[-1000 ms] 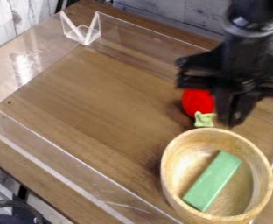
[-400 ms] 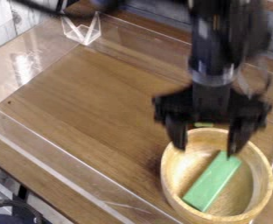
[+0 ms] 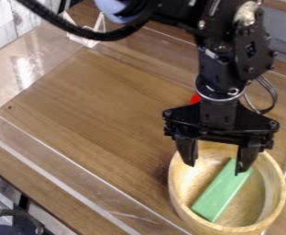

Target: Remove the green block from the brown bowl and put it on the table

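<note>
The brown bowl (image 3: 226,191) sits at the near right corner of the table (image 3: 96,119), at about five o'clock. The green block (image 3: 222,195) lies slanted inside it, one end low near the front, the other end up toward one o'clock. Right over the bowl hangs the gripper (image 3: 215,156). Its two black fingers (image 3: 186,150) are spread wide apart and hold nothing. One finger points down at the bowl's left rim, the other dips inside near the block's far end. Behind the arm, a bit of a red toy (image 3: 197,95) peeks out.
</note>
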`<state>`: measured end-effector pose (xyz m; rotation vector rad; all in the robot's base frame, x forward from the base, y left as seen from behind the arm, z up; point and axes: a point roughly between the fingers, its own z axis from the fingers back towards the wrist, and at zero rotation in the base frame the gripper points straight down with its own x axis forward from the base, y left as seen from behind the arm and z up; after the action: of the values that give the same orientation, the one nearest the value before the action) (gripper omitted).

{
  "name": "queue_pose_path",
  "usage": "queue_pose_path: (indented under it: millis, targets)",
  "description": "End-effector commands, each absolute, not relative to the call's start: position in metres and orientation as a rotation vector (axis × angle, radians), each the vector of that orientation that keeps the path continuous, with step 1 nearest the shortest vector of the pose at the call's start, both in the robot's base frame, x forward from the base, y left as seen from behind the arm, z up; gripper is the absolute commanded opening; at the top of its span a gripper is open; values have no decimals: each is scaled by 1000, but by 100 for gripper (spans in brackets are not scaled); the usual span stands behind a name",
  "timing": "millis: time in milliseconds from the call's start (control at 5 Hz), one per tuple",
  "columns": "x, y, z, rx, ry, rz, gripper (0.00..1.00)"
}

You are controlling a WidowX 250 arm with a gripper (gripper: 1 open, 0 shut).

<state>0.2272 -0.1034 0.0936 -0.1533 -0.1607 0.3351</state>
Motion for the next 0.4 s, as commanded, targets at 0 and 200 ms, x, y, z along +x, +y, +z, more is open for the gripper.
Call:
queue_pose_path:
  millis: [0, 200]
  targets:
    - [229, -100, 86, -166, -172, 345, 100]
    - [230, -113, 65, -175, -170, 381, 100]
